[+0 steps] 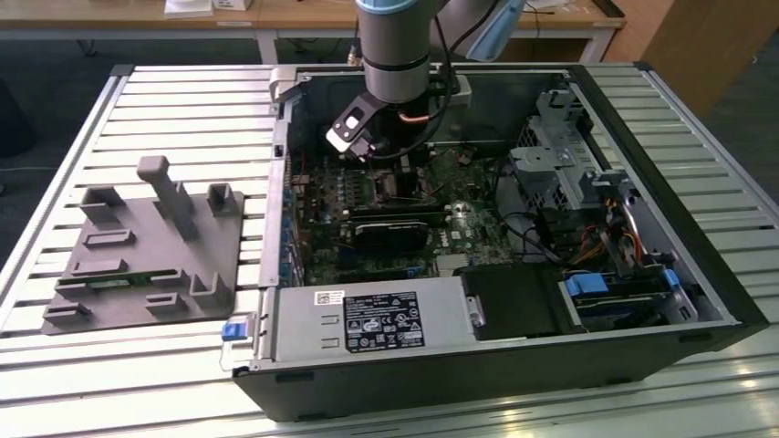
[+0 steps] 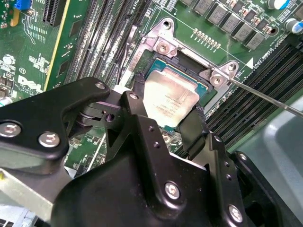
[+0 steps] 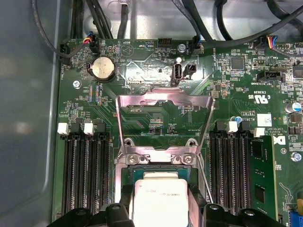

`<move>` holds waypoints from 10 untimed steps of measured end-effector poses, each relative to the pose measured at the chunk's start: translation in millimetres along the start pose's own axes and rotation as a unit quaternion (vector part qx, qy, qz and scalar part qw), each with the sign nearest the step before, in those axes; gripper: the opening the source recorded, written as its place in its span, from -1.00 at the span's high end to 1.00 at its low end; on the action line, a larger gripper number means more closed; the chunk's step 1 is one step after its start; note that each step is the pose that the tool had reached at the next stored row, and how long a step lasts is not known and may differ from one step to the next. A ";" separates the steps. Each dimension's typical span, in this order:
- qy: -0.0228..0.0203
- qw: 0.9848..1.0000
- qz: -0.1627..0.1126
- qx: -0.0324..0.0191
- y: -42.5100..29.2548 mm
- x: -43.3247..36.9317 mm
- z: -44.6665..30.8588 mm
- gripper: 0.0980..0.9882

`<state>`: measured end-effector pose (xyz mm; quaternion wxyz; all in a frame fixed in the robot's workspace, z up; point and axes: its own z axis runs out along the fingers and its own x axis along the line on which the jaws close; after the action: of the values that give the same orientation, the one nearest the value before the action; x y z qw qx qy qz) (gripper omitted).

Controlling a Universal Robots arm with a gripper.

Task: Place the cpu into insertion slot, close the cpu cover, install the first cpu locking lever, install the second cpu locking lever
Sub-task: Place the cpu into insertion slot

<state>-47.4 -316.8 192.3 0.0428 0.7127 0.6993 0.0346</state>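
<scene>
The cpu point(image 2: 173, 97) point(image 3: 158, 196), a square chip with a pale metal face, sits level over the insertion slot point(image 3: 156, 161) point(image 2: 187, 59) on the green motherboard. My gripper point(image 2: 165, 111) point(image 3: 159, 204) is shut on it, one black finger point(image 2: 135, 101) against each of two opposite edges. I cannot tell whether the chip rests fully in the socket. The cpu cover point(image 3: 161, 99), a thin silvery frame with an open window, stands flipped back from the socket. A thin wire lever point(image 2: 265, 97) sticks out beside the socket. In the exterior view my gripper point(image 1: 387, 169) reaches down into the computer case.
Black memory slots point(image 3: 85, 175) point(image 3: 232, 175) flank the socket closely. Cables point(image 3: 118, 19) hang along the case wall behind the board. The case holds a power supply point(image 1: 365, 324) and a drive cage point(image 1: 608, 292). A grey fixture point(image 1: 146, 242) stands on the slatted table point(image 1: 182, 100) at the exterior view's left.
</scene>
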 end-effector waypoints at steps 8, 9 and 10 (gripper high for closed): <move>0.000 1.000 0.000 0.000 0.0 0.0 0.1 -0.16; 0.000 1.000 0.000 0.000 0.0 0.1 0.1 -0.16; 0.000 1.000 0.000 0.000 0.1 0.1 0.1 -0.16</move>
<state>-47.3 -316.7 192.1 0.0428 0.7128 0.6993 0.0346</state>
